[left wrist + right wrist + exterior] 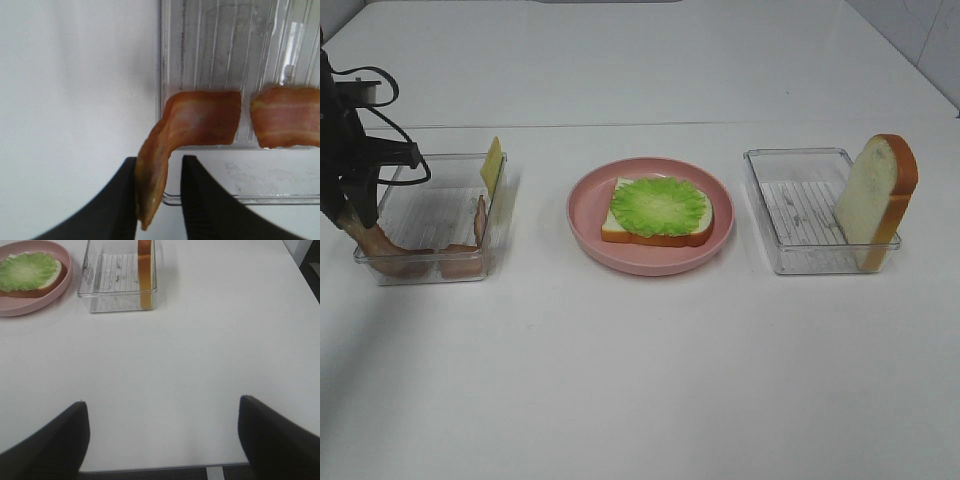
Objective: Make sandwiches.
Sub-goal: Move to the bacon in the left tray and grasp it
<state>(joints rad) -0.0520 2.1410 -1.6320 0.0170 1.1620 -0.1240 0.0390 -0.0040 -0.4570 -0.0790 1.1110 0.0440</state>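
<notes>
A bread slice (655, 238) with a green lettuce leaf (660, 203) on top lies on the pink plate (650, 265) in the middle. My left gripper (159, 195) is shut on one end of a brown bacon strip (200, 120) that drapes over the near left corner of the left clear box (430, 160). In the exterior view the strip (375, 242) hangs from the left arm. A second bacon strip (285, 120) lies in the box, and a yellow cheese slice (492, 165) leans on its right wall. My right gripper (162, 440) is open and empty over bare table.
A second bread slice (878, 200) stands upright in the right clear box (800, 215). It also shows in the right wrist view (145, 270), with its box (115, 295) beside the plate (65, 275). The white table's near edge lies under the right gripper.
</notes>
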